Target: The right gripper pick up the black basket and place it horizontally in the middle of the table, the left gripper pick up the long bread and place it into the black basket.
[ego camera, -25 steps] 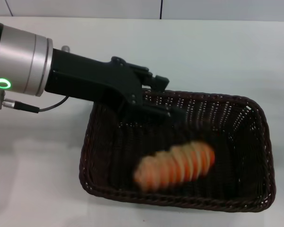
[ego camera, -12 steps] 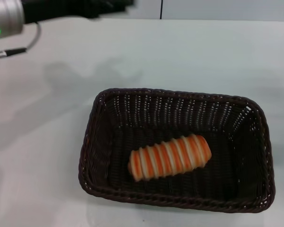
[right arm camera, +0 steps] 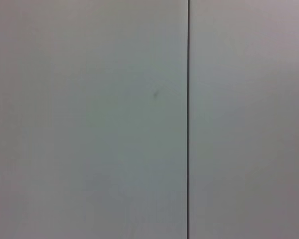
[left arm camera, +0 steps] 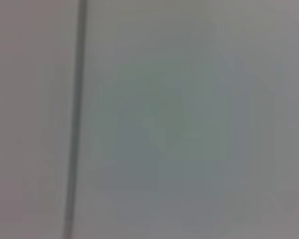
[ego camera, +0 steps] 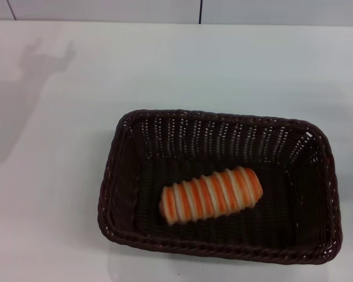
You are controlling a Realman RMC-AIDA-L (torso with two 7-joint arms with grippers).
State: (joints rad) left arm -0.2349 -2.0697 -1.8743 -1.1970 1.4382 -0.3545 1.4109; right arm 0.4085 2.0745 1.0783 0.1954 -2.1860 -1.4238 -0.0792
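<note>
Basket [ego camera: 219,132] of dark woven wicker, rectangular, resting on the white table [ego camera: 182,70] with its long sides running left to right; it sits in the near half of the table, somewhat right of centre, and its near rim reaches almost to the lower edge of the head view. Long bread [ego camera: 211,195], striped orange and cream, lies flat on the basket floor, roughly central and closer to the near wall than the far one. Its long axis follows the basket's length with a slight tilt, the right end a little farther away than the left. The loaf touches only the basket bottom and stands clear of all four sloped walls.

Neither claw appears in the head view, so the bread lies free of both, with nothing touching or hovering over it. A soft grey shadow [ego camera: 29,82] falls across the far left part of the table. The left claw is spread open; whether the right claw is spread or pressed together cannot be told. Both wrist views show only a pale flat surface crossed by one thin dark seam [right arm camera: 188,119], sharp in the right wrist view and blurred [left arm camera: 75,119] in the left.
</note>
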